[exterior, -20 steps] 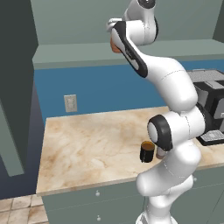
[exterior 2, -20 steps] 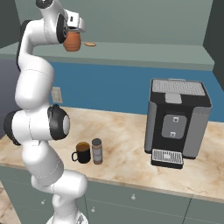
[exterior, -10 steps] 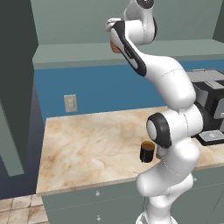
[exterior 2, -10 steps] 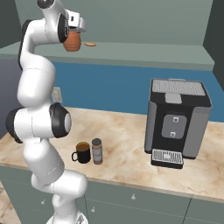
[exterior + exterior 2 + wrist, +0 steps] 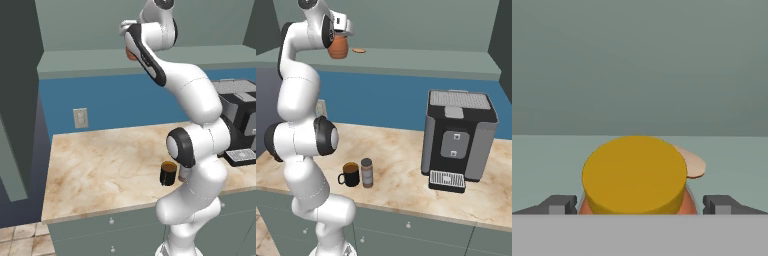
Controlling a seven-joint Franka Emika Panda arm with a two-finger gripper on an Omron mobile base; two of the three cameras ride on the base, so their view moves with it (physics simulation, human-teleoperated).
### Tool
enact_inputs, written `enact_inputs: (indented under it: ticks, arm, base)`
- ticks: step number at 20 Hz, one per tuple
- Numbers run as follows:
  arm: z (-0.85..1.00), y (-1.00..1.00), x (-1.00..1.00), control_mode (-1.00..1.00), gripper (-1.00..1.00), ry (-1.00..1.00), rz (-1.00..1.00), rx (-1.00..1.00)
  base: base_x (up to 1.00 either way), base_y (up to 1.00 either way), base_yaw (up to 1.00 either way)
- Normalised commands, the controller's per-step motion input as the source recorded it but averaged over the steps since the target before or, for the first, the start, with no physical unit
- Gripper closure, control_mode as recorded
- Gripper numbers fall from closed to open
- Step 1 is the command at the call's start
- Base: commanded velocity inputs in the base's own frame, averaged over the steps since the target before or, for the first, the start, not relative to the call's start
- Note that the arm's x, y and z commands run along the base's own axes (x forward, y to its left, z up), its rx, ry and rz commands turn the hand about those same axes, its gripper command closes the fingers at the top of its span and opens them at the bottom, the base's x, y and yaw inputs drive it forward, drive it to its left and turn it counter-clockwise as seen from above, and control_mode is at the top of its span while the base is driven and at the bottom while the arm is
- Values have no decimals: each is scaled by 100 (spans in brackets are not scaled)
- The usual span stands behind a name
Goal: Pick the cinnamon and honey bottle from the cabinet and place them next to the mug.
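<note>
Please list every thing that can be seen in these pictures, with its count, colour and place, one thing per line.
honey bottle: one, orange with yellow lid, at the cabinet shelf, between the gripper fingers.
flat disc: one, tan, on the cabinet shelf beside the honey bottle.
cabinet: one, grey-green, above the counter.
mug: one, black with brown rim, on the counter in front of the arm.
cinnamon: one, brown with dark cap, on the counter, right beside the mug.
coffee machine: one, grey and black, on the counter.
wall socket: one, white, on the blue wall.
counter: one, beige marble.
gripper: one, dark fingers either side of the honey bottle.
</note>
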Motion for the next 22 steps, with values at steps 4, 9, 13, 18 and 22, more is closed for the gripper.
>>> enact_inputs:
  ticks: [4, 9, 13, 18, 22]
  arm:
    - [0, 0, 0, -100, -100, 0, 0, 0]
    - [0, 0, 0, -100, 100, 0, 0, 0]
    - [0, 0, 0, -100, 100, 0, 0, 0]
    - [0, 0, -19, -100, 100, 0, 0, 0]
    - [0, 0, -40, -100, 100, 0, 0, 0]
  base:
    - [0, 0, 0]
    - [0, 0, 0]
    - [0, 0, 0]
    - [0, 0, 0]
    - [0, 0, 0]
